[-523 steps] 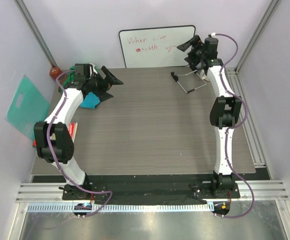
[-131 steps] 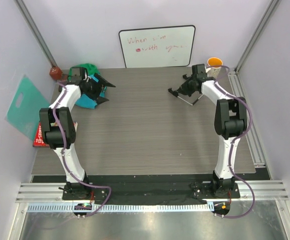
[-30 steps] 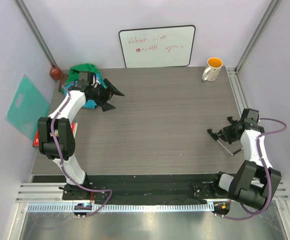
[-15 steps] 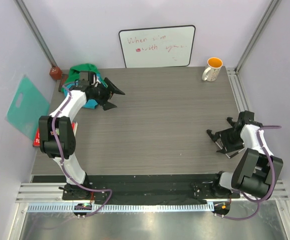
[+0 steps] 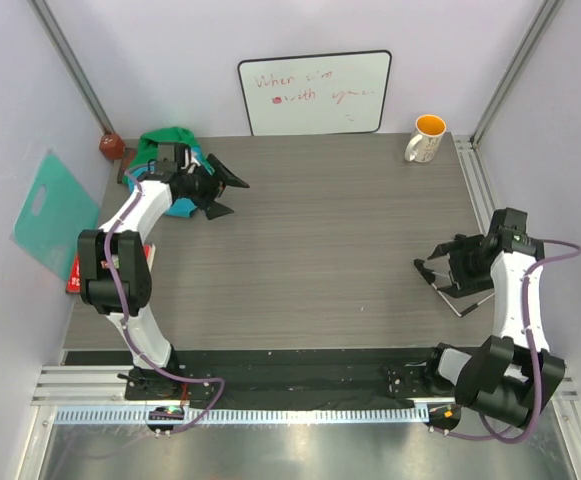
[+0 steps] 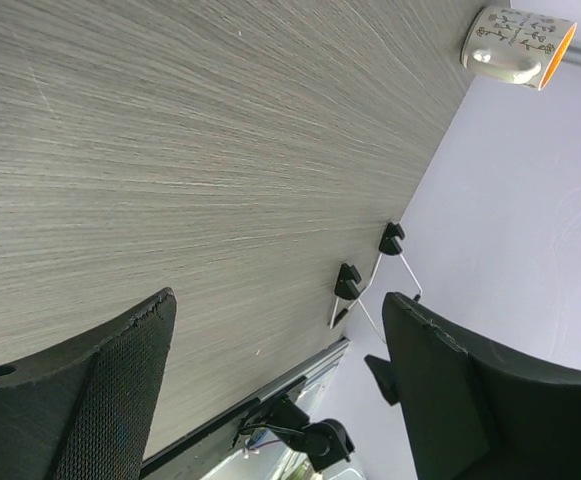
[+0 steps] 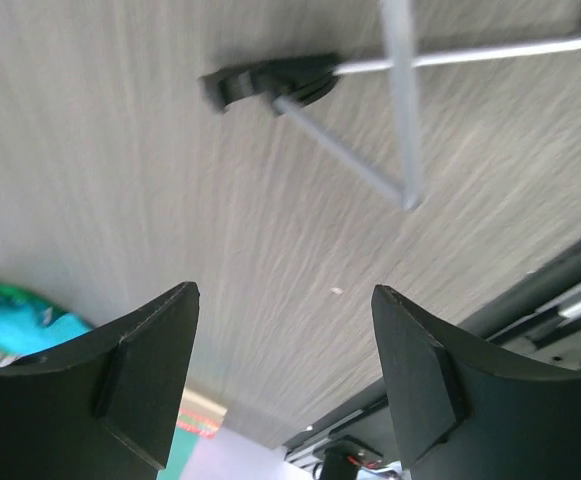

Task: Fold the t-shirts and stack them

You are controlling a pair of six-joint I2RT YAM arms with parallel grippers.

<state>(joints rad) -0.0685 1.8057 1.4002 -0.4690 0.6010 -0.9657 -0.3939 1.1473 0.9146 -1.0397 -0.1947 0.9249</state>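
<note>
Just behind our left gripper (image 5: 226, 196), fingers spread and empty, we list the t-shirts (image 5: 165, 142), bunched, axis unclear; our right gripper (image 5: 435, 260), likewise spread, lies well apart.

Enclosure: three plain pale lilac walls, namely back wall (image 5: 170, 50), left wall (image 5: 10, 120) and right wall (image 5: 570, 130). Two slanting aluminium posts (image 5: 70, 65) stand at the rear corners.

Furniture: one table (image 5: 310, 250) with a grey wood-grain top, grain running left to right. An aluminium rail (image 5: 492, 215) runs along its right edge. A black strip (image 5: 300, 362) and a slotted aluminium beam (image 5: 310, 384) cross its near edge. Below these lie a white toothed strip (image 5: 300, 414) and a brushed metal surface (image 5: 300, 452).

Fittings: a whiteboard (image 5: 315, 92) with faint red writing, not legible, leans against the back wall.

Light: even and diffuse, soft shadows, a dull sheen on the brushed metal.
</note>
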